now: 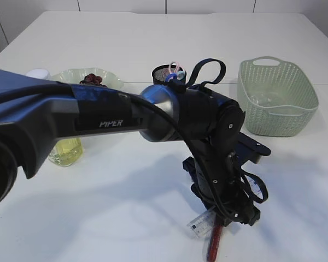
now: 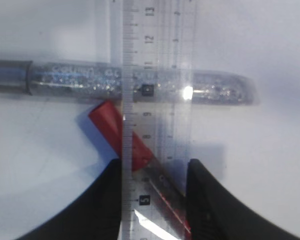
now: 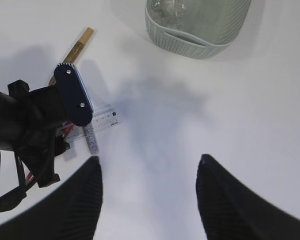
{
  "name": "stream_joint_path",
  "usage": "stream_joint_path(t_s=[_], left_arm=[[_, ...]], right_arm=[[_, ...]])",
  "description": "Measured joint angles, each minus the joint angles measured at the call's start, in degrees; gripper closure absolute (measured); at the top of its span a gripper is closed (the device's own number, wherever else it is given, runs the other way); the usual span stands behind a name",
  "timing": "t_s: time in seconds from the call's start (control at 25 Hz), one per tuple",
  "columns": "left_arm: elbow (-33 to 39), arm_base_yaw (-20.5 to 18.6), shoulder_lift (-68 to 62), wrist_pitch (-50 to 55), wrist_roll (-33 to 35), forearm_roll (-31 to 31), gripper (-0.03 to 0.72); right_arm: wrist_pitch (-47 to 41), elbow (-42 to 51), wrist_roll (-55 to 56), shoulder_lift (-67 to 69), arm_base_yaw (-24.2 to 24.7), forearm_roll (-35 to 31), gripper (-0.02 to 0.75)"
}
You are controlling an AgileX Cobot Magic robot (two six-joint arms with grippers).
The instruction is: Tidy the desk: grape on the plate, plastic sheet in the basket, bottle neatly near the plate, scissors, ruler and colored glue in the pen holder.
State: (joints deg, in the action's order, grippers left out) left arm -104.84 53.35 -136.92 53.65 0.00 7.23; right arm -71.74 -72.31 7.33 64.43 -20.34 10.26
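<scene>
**A:** Entry one, the ruler (image 2: 157, 100). Where does it lie against the left gripper (image 2: 155, 192)?

**B:** Clear plastic, one piece, flat on the white table (image 1: 126, 213), near edge. It runs straight between the two black fingers (image 2: 107, 200), which stand at either edge of it, touching or nearly so. Whether they press it I cannot tell; the jaws are partway open, about the ruler's width.

**A:** What lies with it?

**B:** Glue tubes: one silver glitter tube (image 2: 90, 82) lying crosswise under the ruler, one red tube (image 2: 112, 122) slanting beneath it toward the fingers, one gold tube (image 3: 77, 45) farther off, seen from the right wrist. Three in all.

**A:** The right gripper (image 3: 149, 192)?

**B:** Jaws wide apart over bare table, holding nothing.

**A:** Remaining stock?

**B:** One green basket (image 1: 277, 117), far right, with something clear inside. One mesh pen holder (image 1: 163, 75), far centre, scissors (image 1: 176, 70) handles protruding. One plate (image 1: 112, 80), far left, bearing grapes (image 1: 93, 80). One bottle (image 1: 65, 152) of yellow liquid, left, near the plate.
</scene>
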Motion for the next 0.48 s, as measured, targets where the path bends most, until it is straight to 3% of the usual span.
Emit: stream_joint_path(t_s=[0.48], left_arm=[[0.00, 0.00, 0.11, 2.10, 0.00, -1.21, 0.403]], right_arm=[[-0.10, 0.00, -0.11, 0.00, 0.00, 0.08, 0.268]])
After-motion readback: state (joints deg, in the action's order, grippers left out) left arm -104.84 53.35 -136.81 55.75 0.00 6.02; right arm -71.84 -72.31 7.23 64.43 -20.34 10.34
